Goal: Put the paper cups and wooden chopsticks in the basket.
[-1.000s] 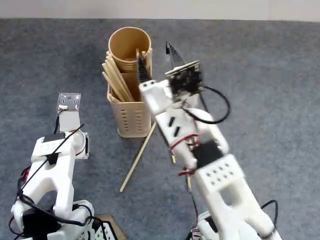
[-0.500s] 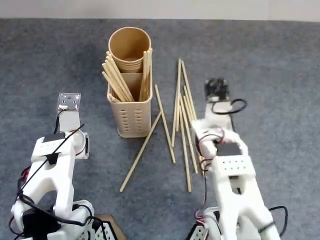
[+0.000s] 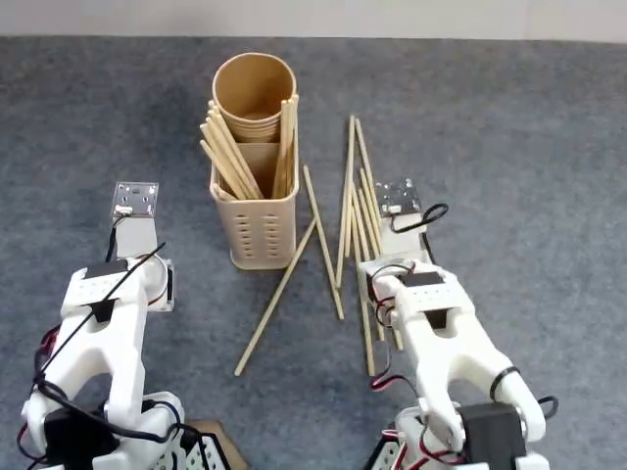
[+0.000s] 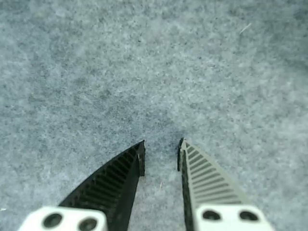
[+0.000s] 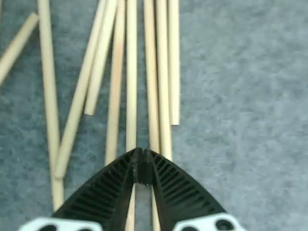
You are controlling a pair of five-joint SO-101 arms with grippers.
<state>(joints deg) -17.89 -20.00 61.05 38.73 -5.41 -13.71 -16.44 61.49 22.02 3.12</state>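
A pale perforated basket (image 3: 259, 233) stands upright on the grey, carpet-like table (image 3: 519, 147), towards its far side. A stack of nested paper cups (image 3: 255, 86) sits in the far end of the basket, mouth up and rising above its rim. A bundle of wooden chopsticks (image 3: 225, 155) leans in the basket just beside the cups, mostly along one side, with a few more standing against the other side of the stack.

More loose chopsticks (image 3: 351, 201) lie flat on the table beside the basket, on the side of the right arm (image 3: 436, 328). Most of them run roughly parallel, pointing away from the arms and overlapping one another. One single chopstick (image 3: 276, 299) lies slantwise, from near the basket's foot out towards the space between the two arms.

The right pincer (image 5: 143, 166) is pressed together, its black tips meeting with nothing between them. It hangs directly above the loose chopsticks, which run lengthwise beneath it; whether it touches them cannot be told.

The left arm (image 3: 103, 323) sits well apart from the basket on its other side. The left pincer (image 4: 161, 153) has its jaws a narrow gap apart, holding nothing, pointing down at bare table.
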